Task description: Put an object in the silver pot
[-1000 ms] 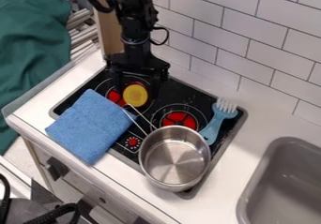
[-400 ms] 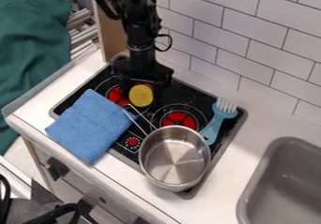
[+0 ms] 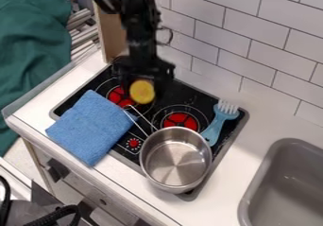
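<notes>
Claw [image 3: 143, 89] pinched yellow disc [image 3: 142, 91] beyond pot [image 3: 175, 160]; too low a carry risked snagging pot's wire handle [image 3: 144, 117], knocking disc loose.

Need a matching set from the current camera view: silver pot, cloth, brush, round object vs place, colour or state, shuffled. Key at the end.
Column 1
1. silver pot
2. cloth
3. brush
4. round object

Column 2
A. light blue, bristle end nearest the tiled wall
B. yellow, at the end effector
C. wire handle pointing toward the burner behind
D. folded, lying partly on the stove, partly on the white counter

Pairs: 1-C, 2-D, 3-A, 4-B
</notes>
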You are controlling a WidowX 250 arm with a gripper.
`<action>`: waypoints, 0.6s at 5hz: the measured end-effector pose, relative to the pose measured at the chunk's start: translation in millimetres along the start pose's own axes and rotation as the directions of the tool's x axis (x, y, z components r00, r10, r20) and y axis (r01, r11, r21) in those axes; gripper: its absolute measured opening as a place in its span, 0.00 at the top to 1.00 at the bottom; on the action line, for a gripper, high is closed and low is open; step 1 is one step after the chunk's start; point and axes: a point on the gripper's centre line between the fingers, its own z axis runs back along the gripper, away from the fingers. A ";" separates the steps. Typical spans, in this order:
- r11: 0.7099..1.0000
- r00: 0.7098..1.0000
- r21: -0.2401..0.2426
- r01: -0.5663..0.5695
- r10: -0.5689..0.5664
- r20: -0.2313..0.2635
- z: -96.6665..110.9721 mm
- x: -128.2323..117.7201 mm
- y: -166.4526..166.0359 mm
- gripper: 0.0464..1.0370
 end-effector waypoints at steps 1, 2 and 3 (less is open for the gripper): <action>0.998 0.992 -0.003 0.059 -0.059 0.109 37.8 1.7 -22.6 0.23; 0.991 0.976 -0.001 0.135 -0.132 0.175 65.9 -14.1 -53.8 0.23; 0.988 0.971 0.015 0.154 -0.154 0.182 79.1 -48.6 -66.7 0.23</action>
